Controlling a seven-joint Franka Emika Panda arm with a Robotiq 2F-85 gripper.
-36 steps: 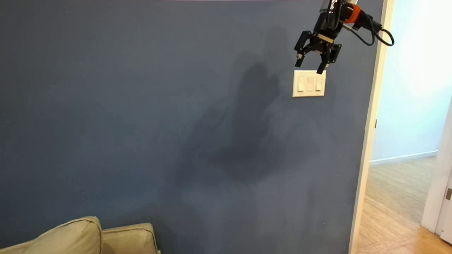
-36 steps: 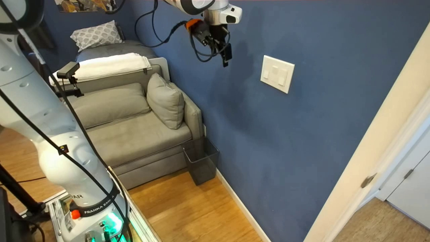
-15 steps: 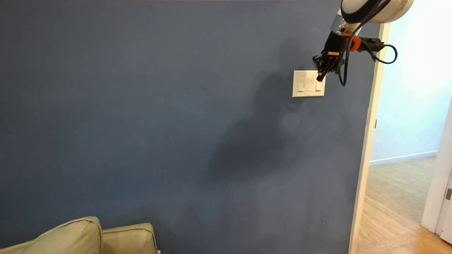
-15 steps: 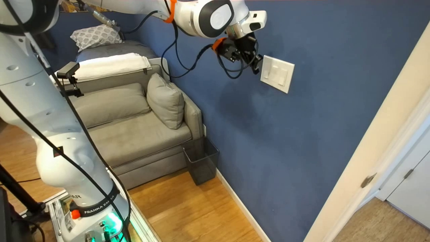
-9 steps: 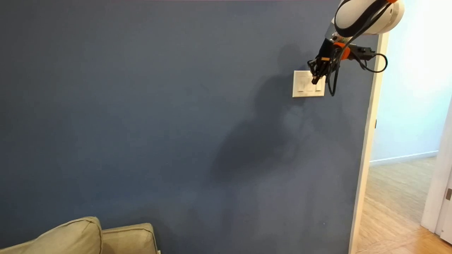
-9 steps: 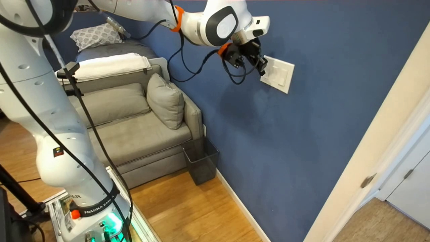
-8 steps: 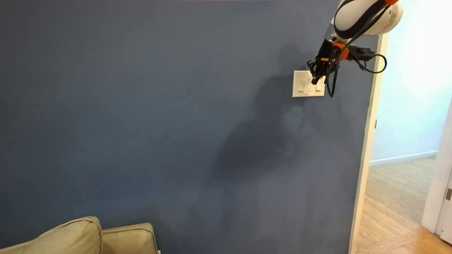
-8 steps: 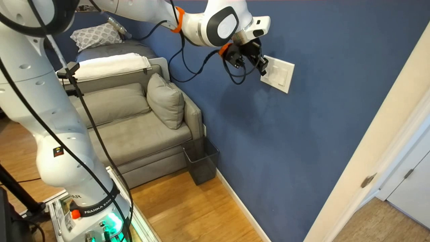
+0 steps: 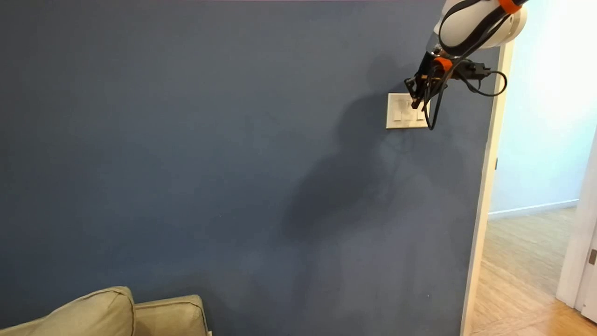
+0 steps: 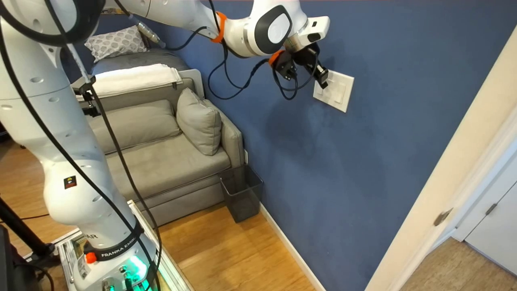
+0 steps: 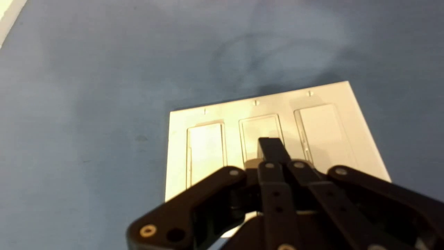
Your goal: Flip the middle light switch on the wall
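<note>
Exterior views fairly sharp. Wall (image 9: 163, 140) dim in an exterior view, darkening far left of plate (image 9: 403, 112); tone mismatched across both exterior views, grayish vs clearer blue. Soft-edged shadow (image 9: 326, 191) below and left of plate in both exterior views, so light from above. Doorway (image 9: 550, 84) right of plate blown out, bluish white, in an exterior view. Green glow (image 10: 137, 267) far below and left of plate in an exterior view, clipped at core. Wrist view grainier, softer: claw (image 11: 274, 149) in front of plate near black, edges blurred. Warm glare on plate, strongest on its left toggle (image 11: 206, 146), weaker on middle switch (image 11: 260, 130). Faint looped shadows (image 11: 256, 64) above plate; wall hazy.
</note>
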